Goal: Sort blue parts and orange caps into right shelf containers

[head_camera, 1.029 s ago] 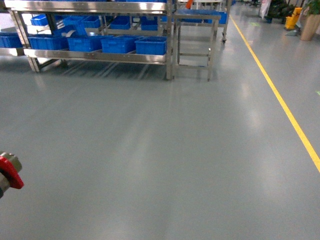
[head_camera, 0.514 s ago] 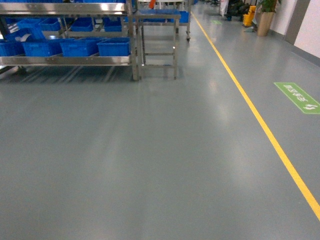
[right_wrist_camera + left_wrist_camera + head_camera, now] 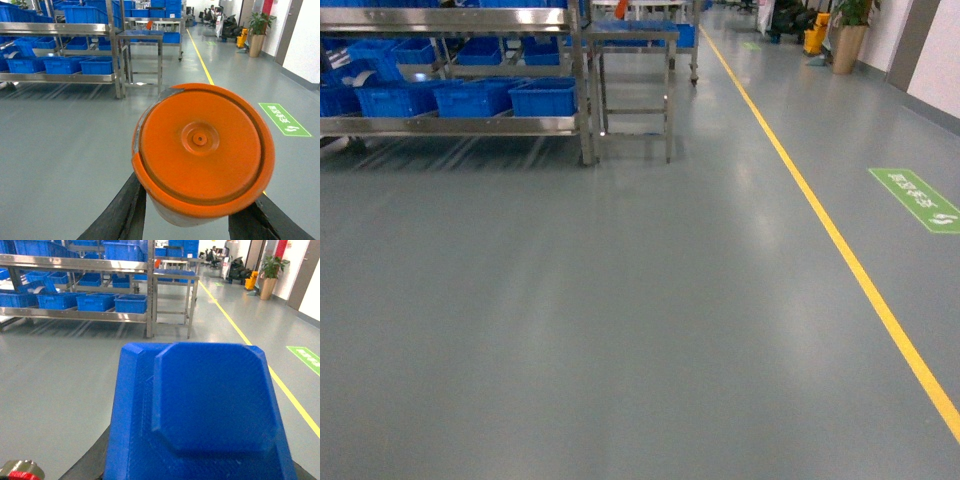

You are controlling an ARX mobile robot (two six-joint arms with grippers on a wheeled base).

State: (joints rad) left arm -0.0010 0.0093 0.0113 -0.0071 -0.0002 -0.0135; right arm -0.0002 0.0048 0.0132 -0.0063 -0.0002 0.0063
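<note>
Grey floor (image 3: 620, 320) stretches to a steel shelf (image 3: 450, 125) holding blue crates (image 3: 542, 97) at far left. The left end effector (image 3: 200, 475) pinches a blue part (image 3: 200, 410); the right end effector (image 3: 187, 222) pinches an orange cap (image 3: 202, 147).

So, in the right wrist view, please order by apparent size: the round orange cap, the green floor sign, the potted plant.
1. Round orange plastic cap, largest only because it is nearest the camera.
2. Green rectangular floor sign.
3. Potted plant, far away, so its true size is unsure.

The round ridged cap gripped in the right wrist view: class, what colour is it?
Orange: the round ridged cap fills the right wrist view, held between the right gripper's black fingers.
</note>
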